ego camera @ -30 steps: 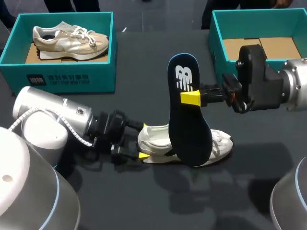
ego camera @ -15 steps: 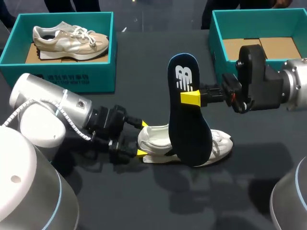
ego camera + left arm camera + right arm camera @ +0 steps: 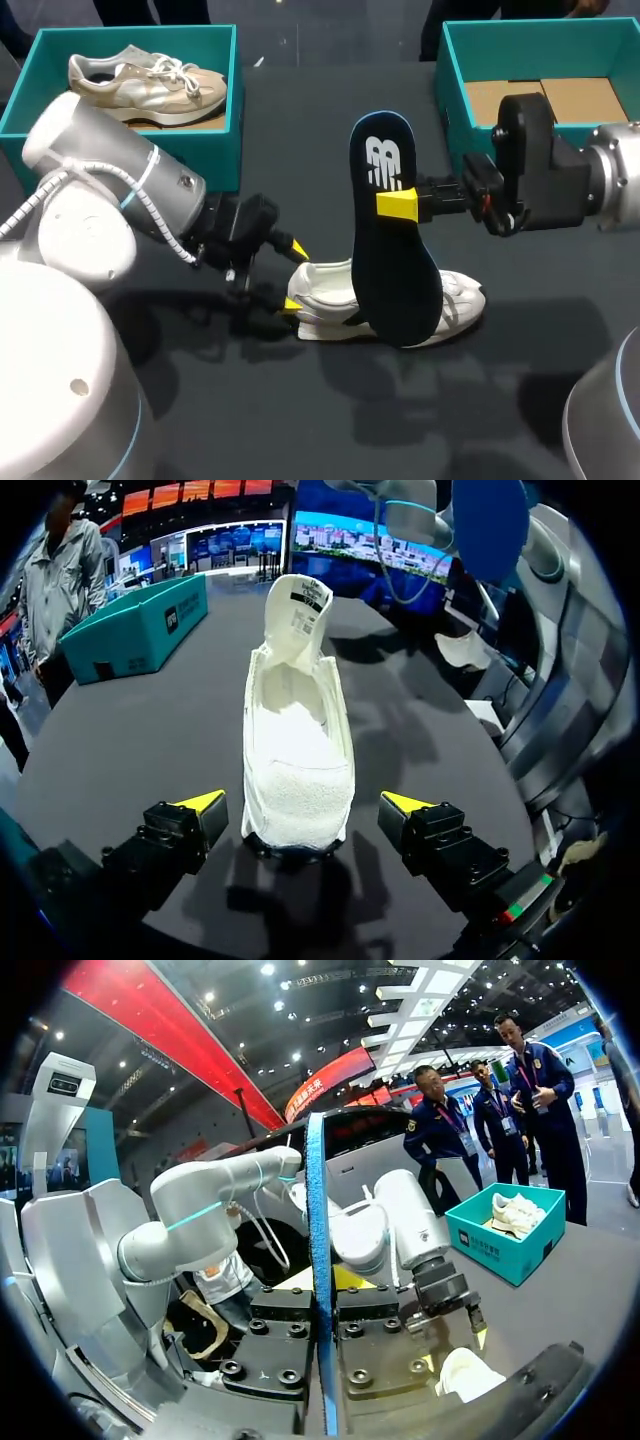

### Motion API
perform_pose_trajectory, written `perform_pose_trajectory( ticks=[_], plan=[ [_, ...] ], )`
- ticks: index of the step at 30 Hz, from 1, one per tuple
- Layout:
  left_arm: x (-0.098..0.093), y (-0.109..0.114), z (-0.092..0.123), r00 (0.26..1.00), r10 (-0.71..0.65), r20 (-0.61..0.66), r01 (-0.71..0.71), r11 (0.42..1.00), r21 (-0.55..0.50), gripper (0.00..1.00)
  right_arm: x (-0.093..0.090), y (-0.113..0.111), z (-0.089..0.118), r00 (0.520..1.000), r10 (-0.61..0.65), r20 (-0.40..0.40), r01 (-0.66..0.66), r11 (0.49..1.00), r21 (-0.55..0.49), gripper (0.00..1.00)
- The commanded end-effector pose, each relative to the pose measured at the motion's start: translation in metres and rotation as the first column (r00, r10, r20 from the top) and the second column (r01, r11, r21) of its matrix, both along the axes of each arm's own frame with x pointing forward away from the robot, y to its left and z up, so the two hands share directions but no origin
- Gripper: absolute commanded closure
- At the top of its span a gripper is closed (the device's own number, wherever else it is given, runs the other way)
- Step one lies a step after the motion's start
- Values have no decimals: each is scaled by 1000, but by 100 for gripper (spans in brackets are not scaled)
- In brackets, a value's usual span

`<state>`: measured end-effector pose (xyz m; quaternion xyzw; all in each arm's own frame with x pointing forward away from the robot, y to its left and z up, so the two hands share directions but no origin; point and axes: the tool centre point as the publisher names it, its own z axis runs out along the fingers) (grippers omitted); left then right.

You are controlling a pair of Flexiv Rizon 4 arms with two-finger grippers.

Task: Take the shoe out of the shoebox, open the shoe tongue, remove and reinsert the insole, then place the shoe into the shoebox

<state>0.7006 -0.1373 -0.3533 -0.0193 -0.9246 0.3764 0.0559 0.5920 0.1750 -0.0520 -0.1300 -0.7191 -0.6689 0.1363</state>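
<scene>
A white shoe (image 3: 320, 290) lies on its sole in the middle of the dark table, tongue (image 3: 298, 605) lifted. My left gripper (image 3: 294, 277) is open at its heel. In the left wrist view the heel of the shoe (image 3: 297, 750) sits between the gripper's (image 3: 302, 802) spread yellow tips, which stand apart from it. My right gripper (image 3: 398, 205) is shut on a dark blue insole (image 3: 395, 250), held upright in front of the shoe and hiding its middle. Seen from the right wrist, the insole (image 3: 318, 1260) is edge-on between the gripper's (image 3: 325, 1360) jaws.
A teal shoebox (image 3: 130, 30) at the back left holds a beige shoe (image 3: 145, 80). A second teal box (image 3: 450, 80) at the back right shows only its cardboard floor. My left arm's elbow (image 3: 90, 190) overlaps the left box's front.
My left arm's elbow has swung up and toward the back left box, and its gripper has twisted slightly at the shoe's heel. The right arm and the insole have not moved.
</scene>
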Motion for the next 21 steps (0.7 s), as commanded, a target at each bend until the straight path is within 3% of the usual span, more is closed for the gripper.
perform_pose_trajectory(
  ticks=[1, 3, 12, 21],
  plan=[
    [2, 0, 11, 1000, -22, -11, 23, 976, 218, 0, -2, 1, -1, 1000, -4, -1, 4, 1000, -2, 100],
    [0, 2, 17, 998, -45, 36, 34, 969, 246, 0, -2, 1, -1, 1000, -4, -1, 4, 1000, -2, 100],
    [0, 2, 17, 998, -45, 36, 34, 969, 246, 0, -2, 1, -1, 1000, -4, -1, 4, 1000, -2, 100],
    [4, -13, 31, 998, -60, -8, 57, 881, 470, 0, -2, 1, -1, 1000, -4, -1, 4, 1000, -2, 100]
  ],
)
